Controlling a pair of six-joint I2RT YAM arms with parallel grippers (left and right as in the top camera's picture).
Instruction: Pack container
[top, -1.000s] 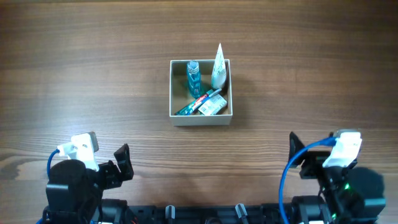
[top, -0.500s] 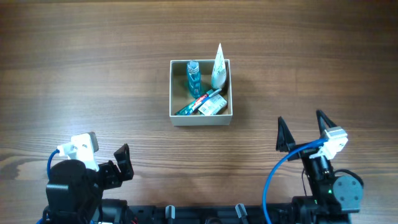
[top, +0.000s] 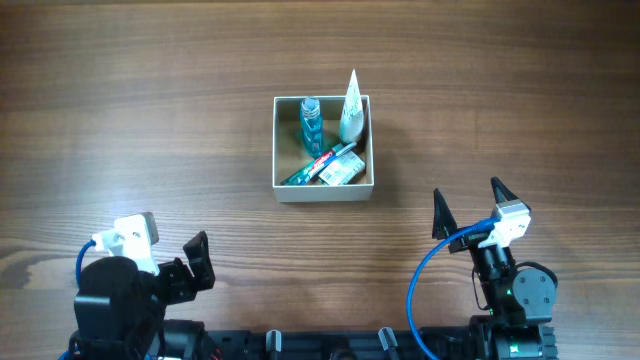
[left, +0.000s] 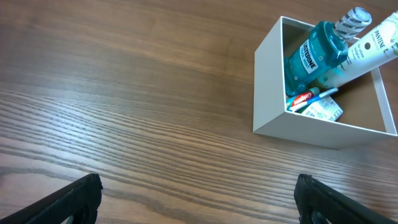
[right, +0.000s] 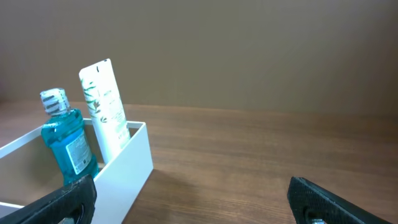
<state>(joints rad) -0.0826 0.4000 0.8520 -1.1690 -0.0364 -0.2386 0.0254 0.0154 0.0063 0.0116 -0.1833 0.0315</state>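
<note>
White-walled container (top: 322, 193) holds blue mouthwash bottle (top: 311, 122), white tube (top: 350, 105), toothpaste (top: 322, 166). We see left gripper (left: 199, 186) fingers spread; right gripper (top: 467, 197) likewise, near container.

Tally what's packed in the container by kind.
Blue mouthwash bottle: 1
White Pantene tube: 1
Toothpaste tube: 1
Blue toothbrush: 1
Small printed packet: 1
Total in the container: 5, though the flat items overlap and could hide more.
</note>
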